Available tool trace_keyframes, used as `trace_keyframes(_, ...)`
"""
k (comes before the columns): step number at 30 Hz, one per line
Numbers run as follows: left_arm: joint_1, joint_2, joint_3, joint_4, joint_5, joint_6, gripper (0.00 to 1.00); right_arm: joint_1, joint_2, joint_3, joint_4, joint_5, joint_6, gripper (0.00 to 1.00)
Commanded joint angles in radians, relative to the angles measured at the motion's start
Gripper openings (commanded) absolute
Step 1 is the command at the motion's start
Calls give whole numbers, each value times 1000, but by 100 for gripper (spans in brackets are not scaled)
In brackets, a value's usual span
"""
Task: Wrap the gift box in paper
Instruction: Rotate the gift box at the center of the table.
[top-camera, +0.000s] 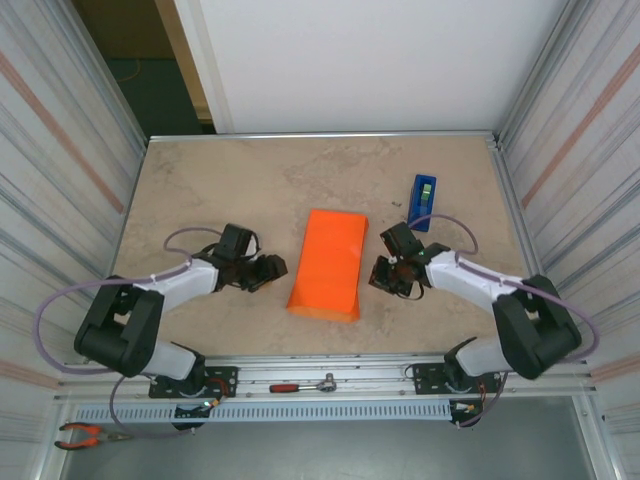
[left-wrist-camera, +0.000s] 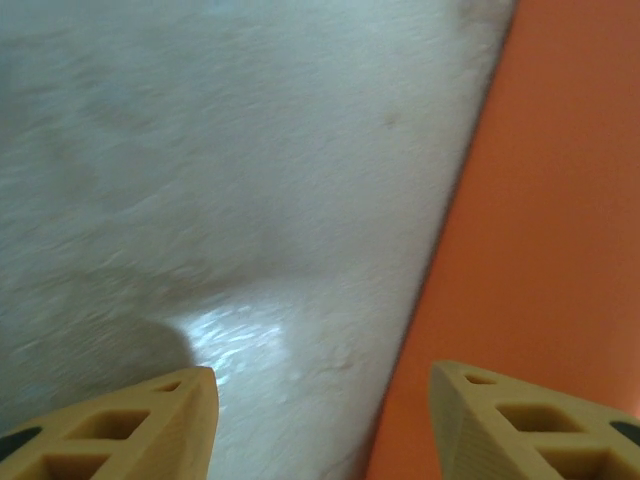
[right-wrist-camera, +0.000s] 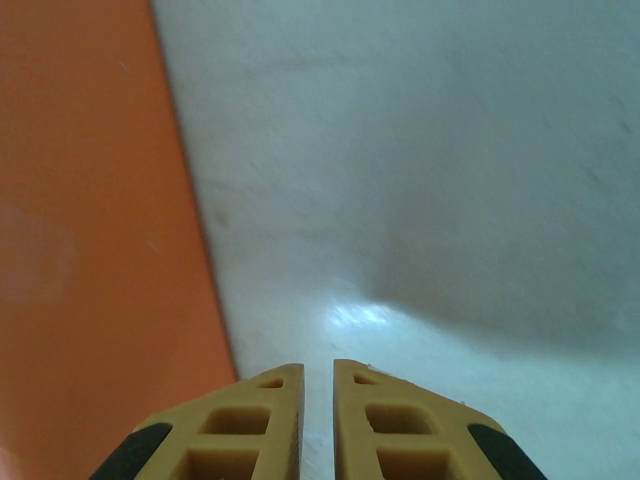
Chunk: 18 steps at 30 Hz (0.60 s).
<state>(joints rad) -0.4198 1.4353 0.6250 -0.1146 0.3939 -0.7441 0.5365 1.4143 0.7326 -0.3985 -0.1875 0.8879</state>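
The orange paper (top-camera: 328, 265) lies folded into a long flat packet in the middle of the table; the gift box is hidden. My left gripper (top-camera: 272, 270) sits low at the packet's left edge, open, with nothing between its fingers. In the left wrist view the gripper (left-wrist-camera: 325, 375) straddles the paper (left-wrist-camera: 540, 200) edge, its right fingertip (left-wrist-camera: 500, 410) over the orange. My right gripper (top-camera: 381, 272) sits just off the packet's right edge. Its jaws (right-wrist-camera: 318, 368) stand almost together over bare table and hold nothing, with the paper (right-wrist-camera: 90, 220) to their left.
An upright blue tape dispenser (top-camera: 423, 202) stands at the back right, behind my right gripper. The beige table (top-camera: 220, 190) is walled in on three sides. A ratchet (top-camera: 305, 385) and pliers (top-camera: 85, 435) lie on the rail below the near edge.
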Motion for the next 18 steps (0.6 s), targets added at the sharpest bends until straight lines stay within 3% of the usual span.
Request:
trace_keyframes(1,-18,42,89,21,20,57,59,-12,81,130,36,-64,-85,15)
trace_keyframes(10,-47,147,216,43,4,81,62,-38,317,384,58,-152,-133,15)
trace_keyframes(18,-10,24,178,-95,-126,104,62,-129,149,210,36,-138,-198,14)
